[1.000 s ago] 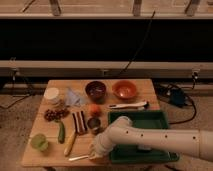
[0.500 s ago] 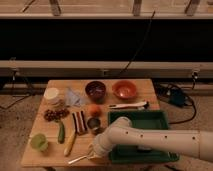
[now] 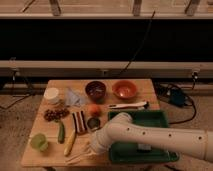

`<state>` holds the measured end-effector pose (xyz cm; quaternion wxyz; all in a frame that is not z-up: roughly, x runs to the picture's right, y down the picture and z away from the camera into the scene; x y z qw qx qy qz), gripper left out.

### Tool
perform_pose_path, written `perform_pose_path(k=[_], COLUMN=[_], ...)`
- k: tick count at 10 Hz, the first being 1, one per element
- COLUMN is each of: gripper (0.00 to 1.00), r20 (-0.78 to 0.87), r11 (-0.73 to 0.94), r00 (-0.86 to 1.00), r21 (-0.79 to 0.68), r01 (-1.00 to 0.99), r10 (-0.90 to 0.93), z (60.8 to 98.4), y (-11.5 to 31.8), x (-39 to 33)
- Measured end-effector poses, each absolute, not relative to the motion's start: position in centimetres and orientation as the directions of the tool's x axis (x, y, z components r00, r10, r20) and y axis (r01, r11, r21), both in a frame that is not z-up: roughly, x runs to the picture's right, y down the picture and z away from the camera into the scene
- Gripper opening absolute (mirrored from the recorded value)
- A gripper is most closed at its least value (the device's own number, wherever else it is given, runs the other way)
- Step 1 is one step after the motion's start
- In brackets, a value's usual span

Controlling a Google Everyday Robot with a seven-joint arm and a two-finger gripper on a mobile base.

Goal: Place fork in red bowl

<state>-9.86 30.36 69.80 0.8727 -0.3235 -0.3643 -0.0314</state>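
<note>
My gripper point(image 3: 88, 149) is at the end of the white arm, low over the table's front edge, left of the green tray. A slim pale piece that looks like the fork point(image 3: 75, 158) is up off the table, over the front edge, right at the gripper's tip. The gripper holds it. The red bowl point(image 3: 125, 89) stands at the back of the table, right of centre and far from the gripper. Nothing shows inside it.
A dark maroon bowl point(image 3: 95, 91) stands left of the red bowl. A white-handled knife point(image 3: 128, 105) lies behind the green tray point(image 3: 160, 120). A yellow piece point(image 3: 70, 142), green vegetable point(image 3: 61, 132), orange point(image 3: 94, 109), small can point(image 3: 93, 122), white cup point(image 3: 51, 95) and blue cloth point(image 3: 75, 98) fill the left half.
</note>
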Motion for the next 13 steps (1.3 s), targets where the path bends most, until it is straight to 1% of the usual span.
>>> perform_pose_path(k=[2,4,8,10,13], gripper=[0.0,0.0,0.0,0.0,0.0], r20=[0.675,0.675,0.654,0.636,0.592], r11=[0.806,0.82,0.858,0.868,0.869], r00=[0.718,0.718,0.733,0.744,0.765], r21=[-0.514,-0.5,-0.472,-0.47,-0.486], r01=[0.292,0.278,0.205,0.162,0.09], r10=[0.17,0.168,0.185,0.205,0.251], z=[68.5,68.2,67.1,67.3,69.1], y=[28.4,27.2,23.6,22.2,19.8], x=[-9.8,-8.9,-3.8,-1.4,3.0])
